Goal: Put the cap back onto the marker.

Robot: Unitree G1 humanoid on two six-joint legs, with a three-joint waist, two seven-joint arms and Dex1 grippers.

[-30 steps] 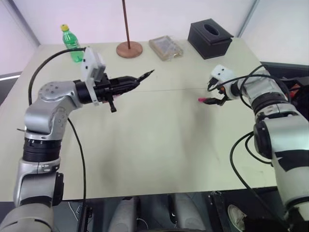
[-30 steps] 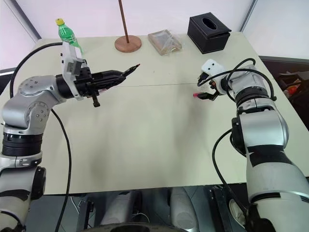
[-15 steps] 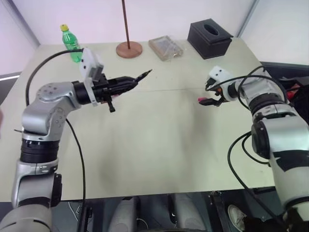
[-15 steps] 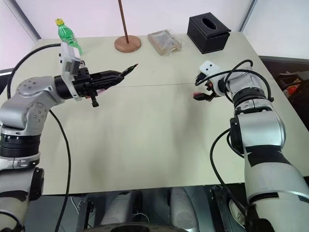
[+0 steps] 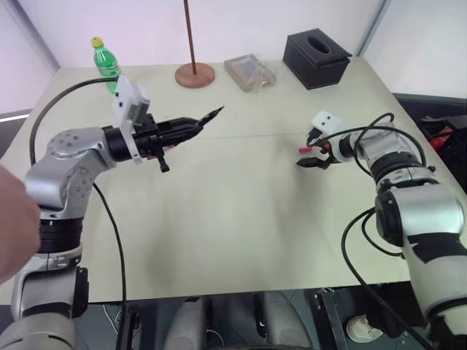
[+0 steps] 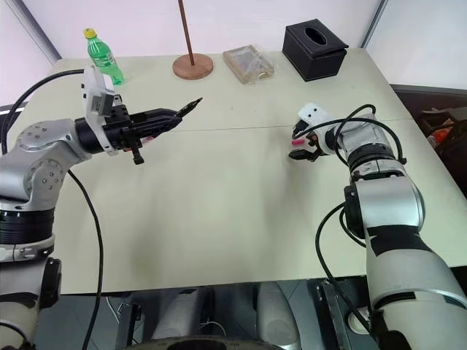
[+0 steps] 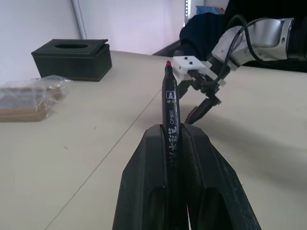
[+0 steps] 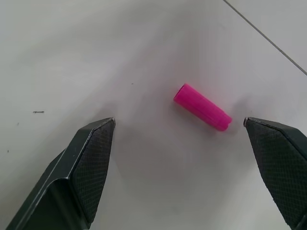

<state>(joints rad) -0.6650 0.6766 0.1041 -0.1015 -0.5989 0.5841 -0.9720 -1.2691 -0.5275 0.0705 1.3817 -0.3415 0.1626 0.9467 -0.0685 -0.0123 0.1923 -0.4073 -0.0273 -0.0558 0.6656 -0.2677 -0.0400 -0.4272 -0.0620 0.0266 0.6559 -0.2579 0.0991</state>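
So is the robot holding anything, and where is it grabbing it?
The left gripper pinches the marker around its lower barrel. The right gripper is open, holding nothing; the cap lies on the table.

Cap (image 8: 202, 107): smooth matt pink plastic. Marker (image 7: 171, 125): glossy black plastic, printed label. Fingers (image 8: 91, 153): black, textured cross-hatched pads. Bench (image 5: 241, 211): matt pale smooth top. Tissue box (image 5: 317, 57): matt black. Bottle (image 5: 106, 64): glossy green plastic.

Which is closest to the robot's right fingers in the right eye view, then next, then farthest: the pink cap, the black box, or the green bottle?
1. The cap: lying on the table just beside the open right gripper.
2. The black box: at the table's far edge, beyond the gripper.
3. The green bottle: at the far left corner, across the table.
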